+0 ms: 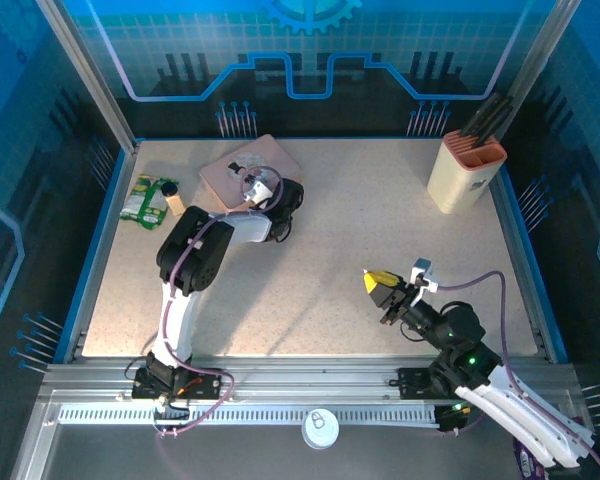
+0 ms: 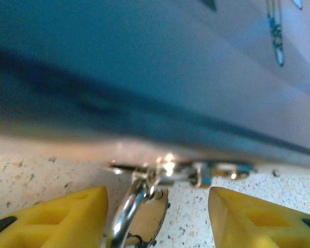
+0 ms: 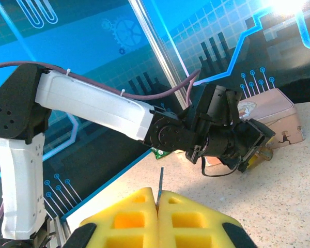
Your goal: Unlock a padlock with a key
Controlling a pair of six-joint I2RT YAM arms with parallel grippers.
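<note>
Padlock-securing step, I judge. My left pincer (image 2: 157, 200) stands open astride the padlock (image 2: 144, 219); right pincer (image 3: 157, 199) clamps the key (image 3: 160, 181). Next: close left, align key.

- You've got two arms out there: left arm (image 1: 190, 255), right arm (image 1: 460, 345).
- Two grippers, one apiece: left gripper (image 2: 157, 206), right gripper (image 3: 157, 197).
- Four yellow fingers (image 2: 67, 217) in all, a pair on each.
- One padlock (image 2: 154, 214), and one key (image 3: 160, 181).
- One pink tin (image 1: 275, 158).
- One green packet (image 1: 140, 200), and one tan cylinder (image 1: 173, 198).
- One cream holder (image 1: 465, 180); its dark handles (image 1: 485, 118) are too bunched to count.
- And one white cap (image 1: 320, 428).
</note>
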